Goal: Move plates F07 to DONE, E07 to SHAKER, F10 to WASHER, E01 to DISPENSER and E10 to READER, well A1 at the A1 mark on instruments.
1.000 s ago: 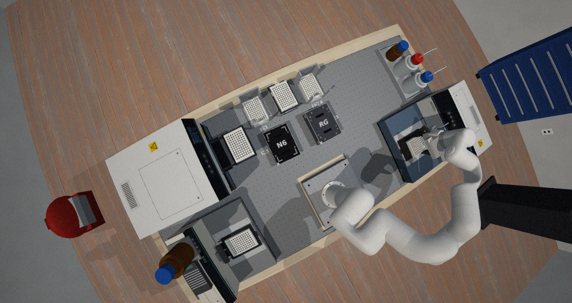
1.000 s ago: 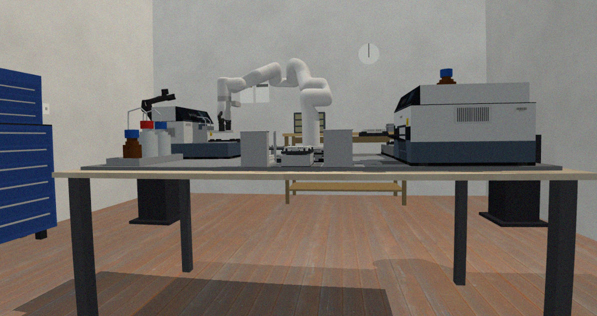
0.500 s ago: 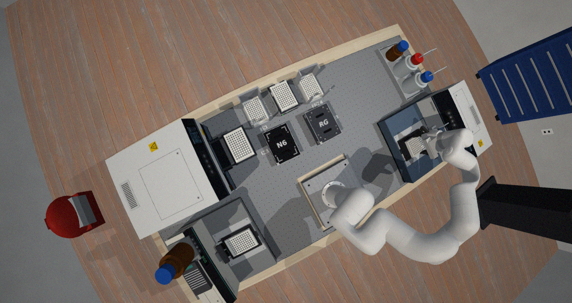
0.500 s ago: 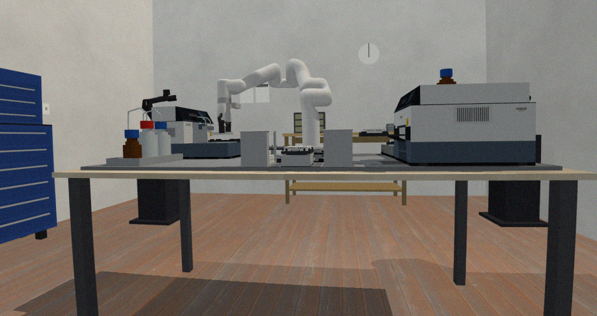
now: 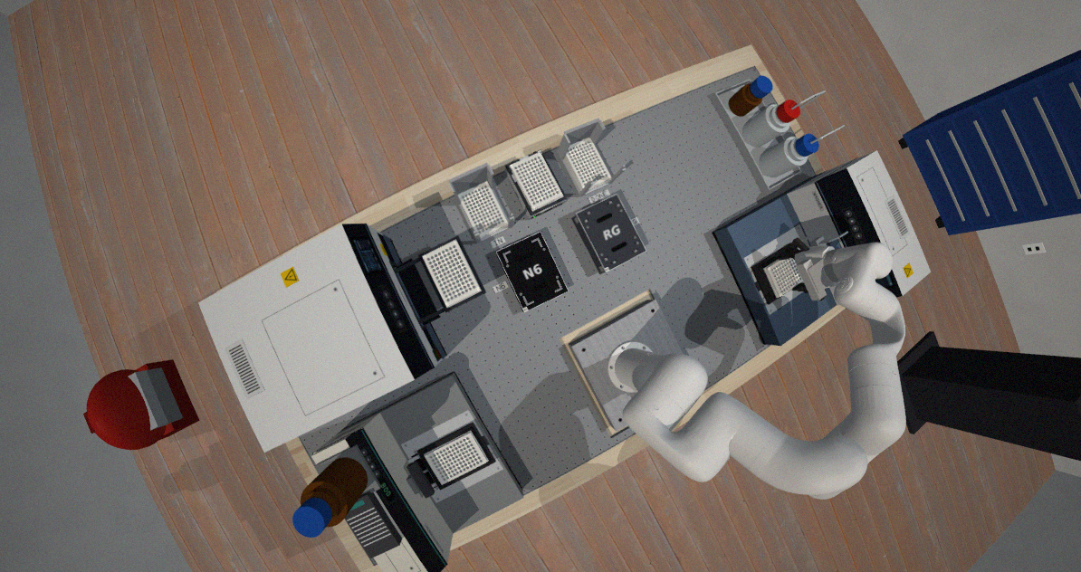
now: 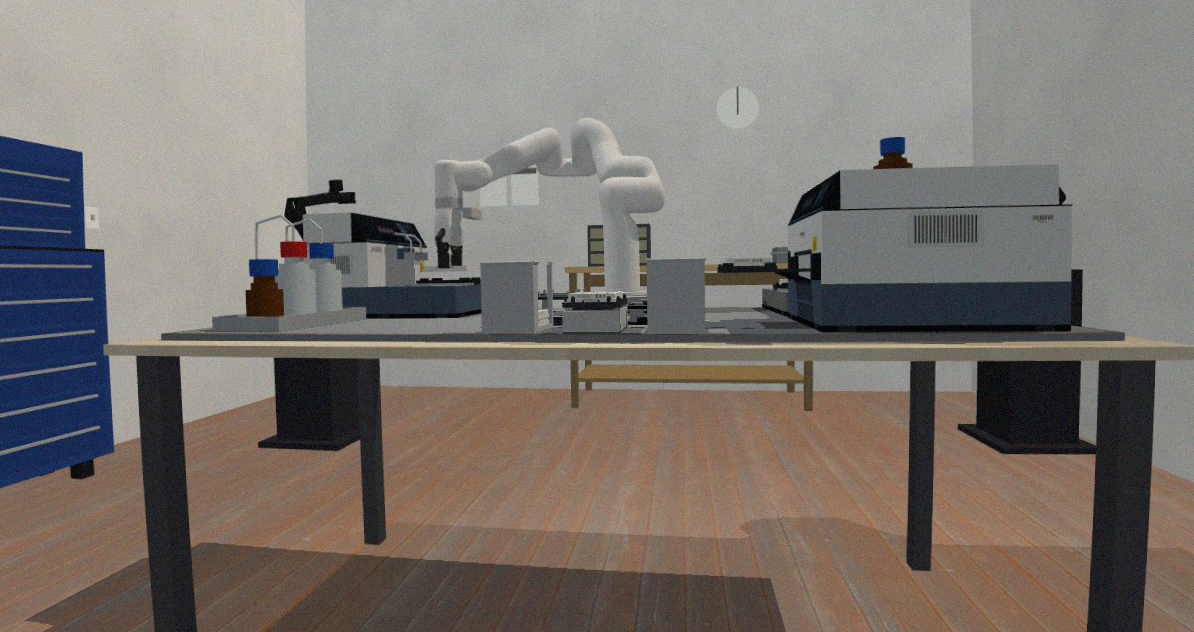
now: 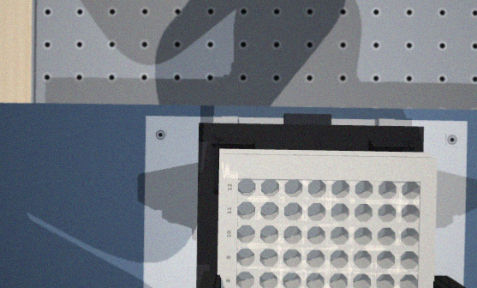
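Note:
My gripper [image 5: 806, 279] is shut on a white well plate [image 5: 783, 274], held by its two long sides. It hangs low over the black nest [image 7: 310, 137] of the blue-based instrument [image 5: 786, 265] at the deck's right end. In the wrist view the plate [image 7: 325, 219] sits a little right of the nest, with column 12 at its far end. Its label is hidden. Other white plates lie on the big white instrument's tray [image 5: 451, 273], on the front-left instrument [image 5: 455, 456] and in the three back stations [image 5: 535, 180]. In the side view the gripper [image 6: 447, 256] is close above the instrument.
The black nests N6 [image 5: 532, 271] and RG [image 5: 610, 233] are empty. Three capped bottles [image 5: 779, 126] stand in a tray behind the blue-based instrument. A brown bottle [image 5: 334, 490] stands at the front left. The arm's base [image 5: 627, 364] is at the deck's front middle.

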Tool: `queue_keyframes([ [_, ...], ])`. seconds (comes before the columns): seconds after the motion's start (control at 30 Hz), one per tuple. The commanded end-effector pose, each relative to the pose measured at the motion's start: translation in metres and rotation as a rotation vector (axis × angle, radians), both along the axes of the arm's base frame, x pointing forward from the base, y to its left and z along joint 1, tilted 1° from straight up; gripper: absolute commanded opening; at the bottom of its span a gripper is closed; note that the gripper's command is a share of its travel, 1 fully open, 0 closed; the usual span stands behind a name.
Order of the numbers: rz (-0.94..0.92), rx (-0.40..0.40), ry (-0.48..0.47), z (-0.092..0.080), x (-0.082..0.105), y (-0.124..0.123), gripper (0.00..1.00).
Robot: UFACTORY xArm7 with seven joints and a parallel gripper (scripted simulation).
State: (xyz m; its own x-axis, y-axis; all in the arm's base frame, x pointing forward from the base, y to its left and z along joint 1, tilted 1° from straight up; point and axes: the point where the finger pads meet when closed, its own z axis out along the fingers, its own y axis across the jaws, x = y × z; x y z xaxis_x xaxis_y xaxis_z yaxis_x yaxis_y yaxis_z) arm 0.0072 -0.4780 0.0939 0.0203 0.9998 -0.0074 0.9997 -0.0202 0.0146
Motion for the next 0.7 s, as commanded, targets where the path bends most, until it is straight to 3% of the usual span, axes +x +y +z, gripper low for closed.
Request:
queue_keyframes([
  [0.0,0.0,-0.005,-0.001,0.0,0.001,-0.002,0.0],
  [0.3,0.0,-0.005,-0.001,-0.011,0.001,-0.002,0.0],
  [0.67,0.0,-0.005,-0.001,-0.011,0.001,-0.002,0.0],
])
